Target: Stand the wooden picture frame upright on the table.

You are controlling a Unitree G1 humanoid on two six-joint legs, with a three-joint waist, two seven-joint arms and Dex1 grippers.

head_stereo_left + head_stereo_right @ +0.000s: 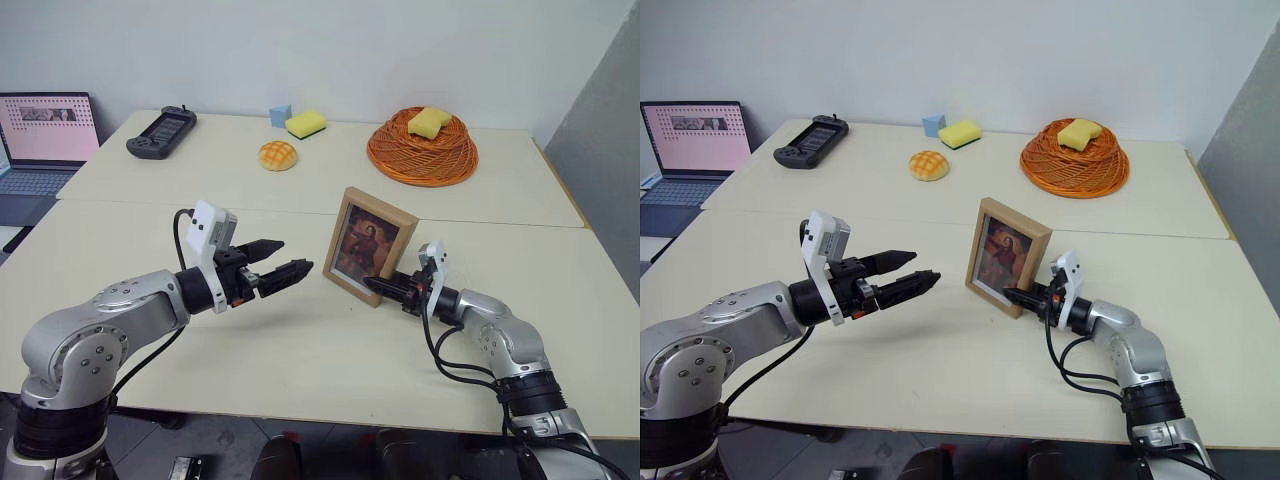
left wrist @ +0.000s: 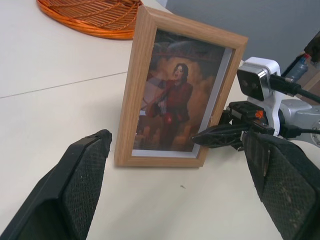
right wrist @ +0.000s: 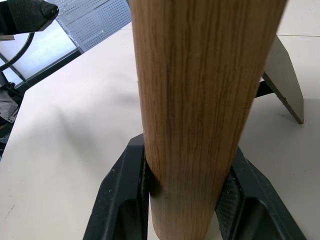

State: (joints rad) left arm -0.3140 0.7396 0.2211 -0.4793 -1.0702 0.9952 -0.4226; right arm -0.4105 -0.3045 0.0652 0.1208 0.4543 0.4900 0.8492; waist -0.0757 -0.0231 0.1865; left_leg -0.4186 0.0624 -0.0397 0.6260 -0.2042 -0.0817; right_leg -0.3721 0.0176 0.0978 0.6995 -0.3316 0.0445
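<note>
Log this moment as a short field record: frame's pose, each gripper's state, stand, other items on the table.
frame: wooden picture frame upright on the table, picture facing the robot
right gripper: shut on the frame's side edge
left gripper: open, apart from the frame
stand: fold-out stand out behind, foot on the table
other items: orange woven basket, yellow sponges, bun, game controller, laptop

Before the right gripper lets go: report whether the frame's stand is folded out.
Folded out: the stand angles from the wooden picture frame to the table.
</note>
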